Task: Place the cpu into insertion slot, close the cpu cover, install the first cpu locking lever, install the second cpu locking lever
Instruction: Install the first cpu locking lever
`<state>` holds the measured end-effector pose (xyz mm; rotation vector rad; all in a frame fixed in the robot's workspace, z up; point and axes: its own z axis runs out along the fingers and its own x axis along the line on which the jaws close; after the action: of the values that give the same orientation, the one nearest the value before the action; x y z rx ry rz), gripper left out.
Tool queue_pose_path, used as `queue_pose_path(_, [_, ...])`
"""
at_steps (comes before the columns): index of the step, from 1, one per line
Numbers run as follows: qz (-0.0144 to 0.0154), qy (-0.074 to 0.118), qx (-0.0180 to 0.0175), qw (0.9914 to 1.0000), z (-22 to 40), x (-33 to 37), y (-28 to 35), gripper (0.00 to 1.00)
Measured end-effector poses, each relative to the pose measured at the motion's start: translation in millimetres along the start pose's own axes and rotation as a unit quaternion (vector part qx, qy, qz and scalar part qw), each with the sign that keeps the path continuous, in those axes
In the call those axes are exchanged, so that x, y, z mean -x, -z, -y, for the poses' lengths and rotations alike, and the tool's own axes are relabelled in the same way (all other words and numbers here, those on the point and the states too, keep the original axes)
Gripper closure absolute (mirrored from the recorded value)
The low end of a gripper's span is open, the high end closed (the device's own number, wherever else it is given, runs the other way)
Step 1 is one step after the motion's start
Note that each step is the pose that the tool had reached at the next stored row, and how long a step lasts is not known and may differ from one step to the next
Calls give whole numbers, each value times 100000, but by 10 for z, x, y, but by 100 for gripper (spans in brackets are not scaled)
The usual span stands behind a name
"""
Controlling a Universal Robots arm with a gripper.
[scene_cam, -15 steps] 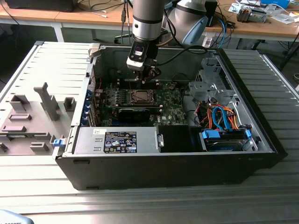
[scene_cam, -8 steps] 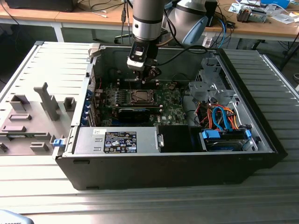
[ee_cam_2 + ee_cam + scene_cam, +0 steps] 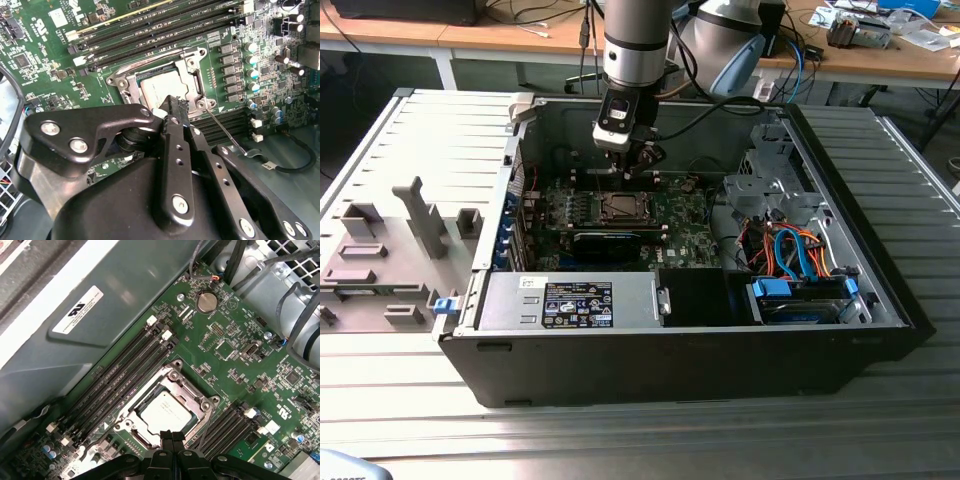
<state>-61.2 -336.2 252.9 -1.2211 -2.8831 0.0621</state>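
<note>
First wrist view: I see black hand [image 3: 167,439] pinched shut, tips near silvery square cpu [image 3: 165,412] seated under shiny metal cover [image 3: 192,390]; thin wire lever [image 3: 206,424] beside.

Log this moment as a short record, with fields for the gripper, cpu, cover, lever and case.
gripper: fingertips together, at the edge of the insertion slot
cpu: lies flat in the insertion slot, metal top up
cpu cover: looks lowered, framing the cpu
locking lever: thin rod angled out from a socket corner, apparently unlatched
computer case: side open, motherboard exposed
</note>
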Motion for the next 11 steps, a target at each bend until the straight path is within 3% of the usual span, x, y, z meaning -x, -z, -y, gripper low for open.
queue_pose_path(11, [42, 1009, 8, 99995, 0, 0, 0, 89])
